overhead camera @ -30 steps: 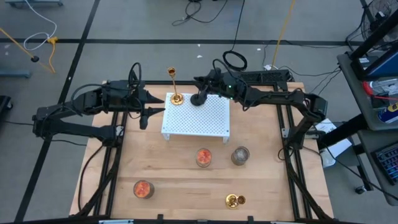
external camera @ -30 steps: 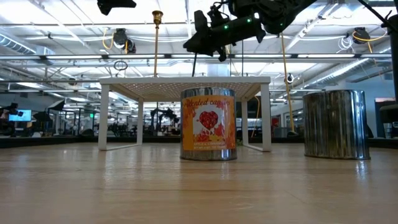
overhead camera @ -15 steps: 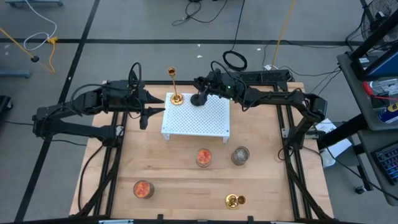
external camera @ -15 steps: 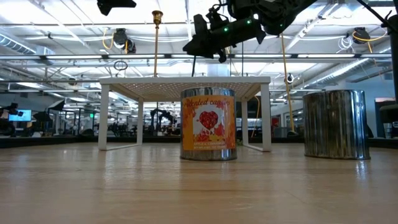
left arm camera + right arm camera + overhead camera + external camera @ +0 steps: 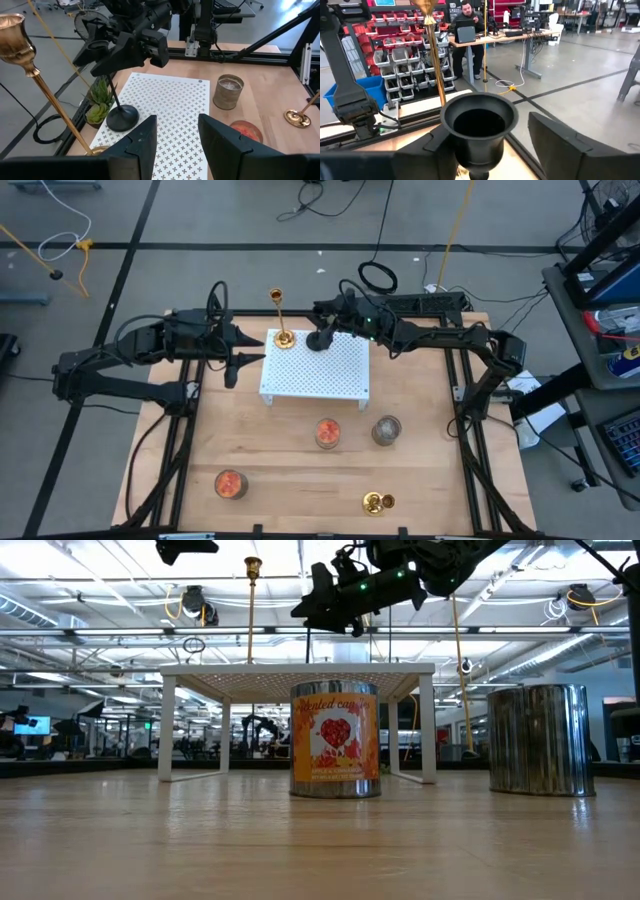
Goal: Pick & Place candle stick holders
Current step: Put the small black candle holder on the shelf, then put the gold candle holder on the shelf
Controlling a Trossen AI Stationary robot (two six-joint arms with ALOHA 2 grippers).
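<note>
The right claw (image 5: 326, 322) hangs over the far edge of the white perforated stand (image 5: 315, 368), around the top of the black candle stick holder (image 5: 319, 338). In the right wrist view the holder's cup (image 5: 479, 119) sits between the two dark fingers (image 5: 559, 145), with a gap visible on the one side; whether the pads actually touch it cannot be told, so the claw looks spread around it rather than pinching. The left wrist view shows the black holder's round base (image 5: 122, 117) resting on the stand's dotted top, the stem tilted up toward the right claw (image 5: 131, 48).

Just beside it on the same stand, at the far left corner, a tall gold candle stick holder (image 5: 282, 320) stands upright, apart from the black one. In the low view its cup (image 5: 252, 564) rises above the stand's top (image 5: 297, 669).

The left claw (image 5: 240, 350) waits at the stand's left side, its fingers (image 5: 140, 144) spread and holding nothing.

On the wooden table (image 5: 280, 460), nearer the front, a second gold candle stick holder (image 5: 377, 502) stands upright. Two orange candle tins (image 5: 327, 432) (image 5: 230, 484) and a silver tin (image 5: 386, 430) stand well apart from it.

A person (image 5: 466, 15) sits at a desk in the room beyond.
</note>
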